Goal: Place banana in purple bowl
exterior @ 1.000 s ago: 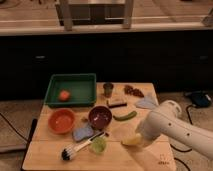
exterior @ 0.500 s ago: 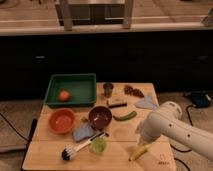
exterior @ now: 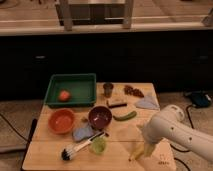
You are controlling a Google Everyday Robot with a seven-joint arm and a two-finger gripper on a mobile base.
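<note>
floor: speckled beige carpet [exterior: 15, 107] | behind: dark cabinets [exterior: 105, 57] under pale counter [exterior: 150, 26] | light: dim, warm

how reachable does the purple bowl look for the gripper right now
Probably yes: the gripper hangs at the front right of the wooden board by the banana, and mostly bare wood lies between it and the purple bowl; only the green vegetable sits near that path.

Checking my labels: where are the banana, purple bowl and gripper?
banana [exterior: 136, 153]: camera view, yellow middle.
purple bowl [exterior: 90, 117]: camera view, left rim.
gripper [exterior: 148, 148]: camera view, its tip, at the banana's upper end, lower right of the bowl.
</note>
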